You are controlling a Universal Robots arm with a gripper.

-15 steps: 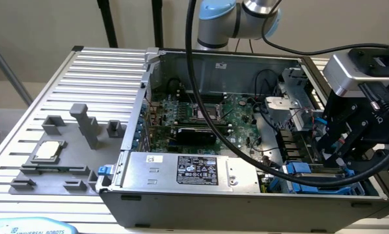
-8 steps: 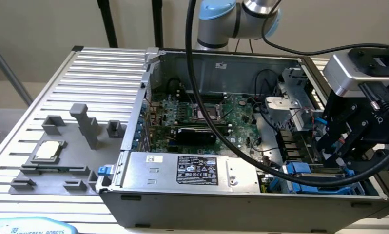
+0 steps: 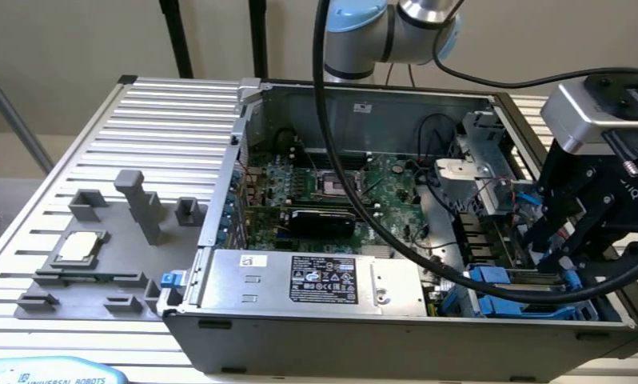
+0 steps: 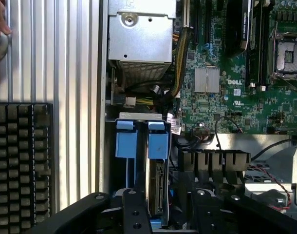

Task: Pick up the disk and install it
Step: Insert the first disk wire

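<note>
Standing on edge in the drive bay of the open computer case [image 3: 297,336], the disk [image 4: 157,187] is seen in its blue frame, just beside a second blue frame [image 4: 125,144] seated in the neighbouring slot. The end effector [image 4: 168,212] is held low over the bay, around the disk; whether it is clenched on the disk or released cannot be told. In the exterior view the bay is found at the case's right, near the silver box [image 3: 319,278] with the black label. The case is carried by the ribbed bench [image 3: 169,120], where a small silver chip [image 3: 77,248] is laid well apart.
</note>
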